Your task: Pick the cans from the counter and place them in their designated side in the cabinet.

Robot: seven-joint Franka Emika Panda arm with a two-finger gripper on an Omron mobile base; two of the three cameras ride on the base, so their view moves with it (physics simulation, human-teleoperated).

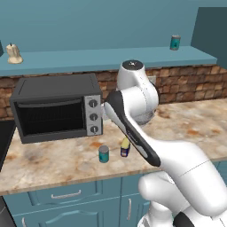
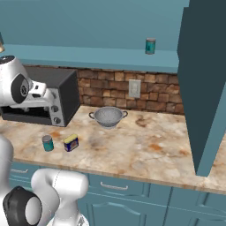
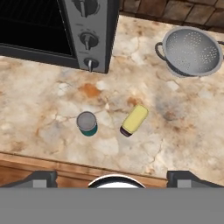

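Two cans stand close together near the front edge of the counter. One is a teal can with a silvery top. To its right is a dark blue can with a yellow top. Another teal can stands on the cabinet shelf at the right. My gripper hangs well above the two counter cans, open and holding nothing.
A dark toaster oven sits at the back left of the counter. A steel colander is at the back right of the cans. A tall teal panel stands at the right. A pale object rests on the shelf's left.
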